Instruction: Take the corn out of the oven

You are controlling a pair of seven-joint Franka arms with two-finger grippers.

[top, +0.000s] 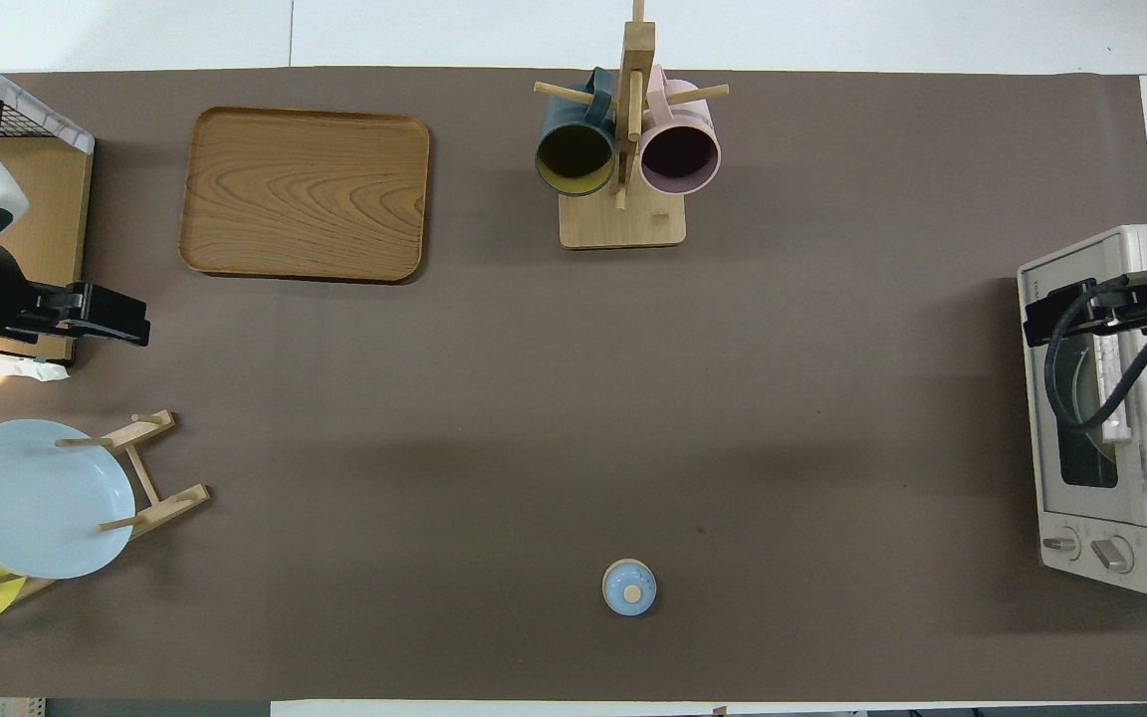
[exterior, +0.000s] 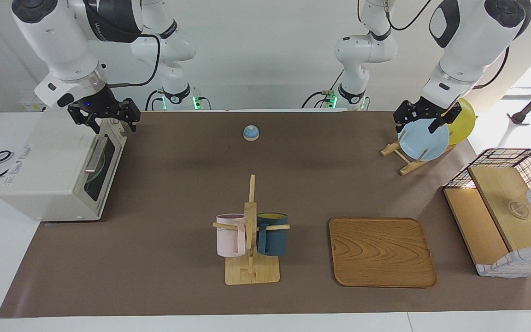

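The off-white oven (exterior: 49,180) stands at the right arm's end of the table with its glass door (exterior: 102,161) closed and the bar handle (exterior: 94,155) against it. It also shows in the overhead view (top: 1101,448). The corn is hidden; no yellow cob shows through the window. My right gripper (exterior: 109,123) is open and empty, just above the top edge of the oven door; it shows in the overhead view (top: 1061,319) too. My left gripper (exterior: 424,124) is open and empty, raised by the plate rack, and waits (top: 106,317).
A wooden plate rack (exterior: 406,159) holds a blue plate (exterior: 424,140) and a yellow plate (exterior: 461,122). A wire-and-wood basket (exterior: 505,207), a wooden tray (exterior: 380,251), a mug tree (exterior: 250,230) with a pink and a dark blue mug, and a small blue lid (exterior: 250,133) sit on the brown mat.
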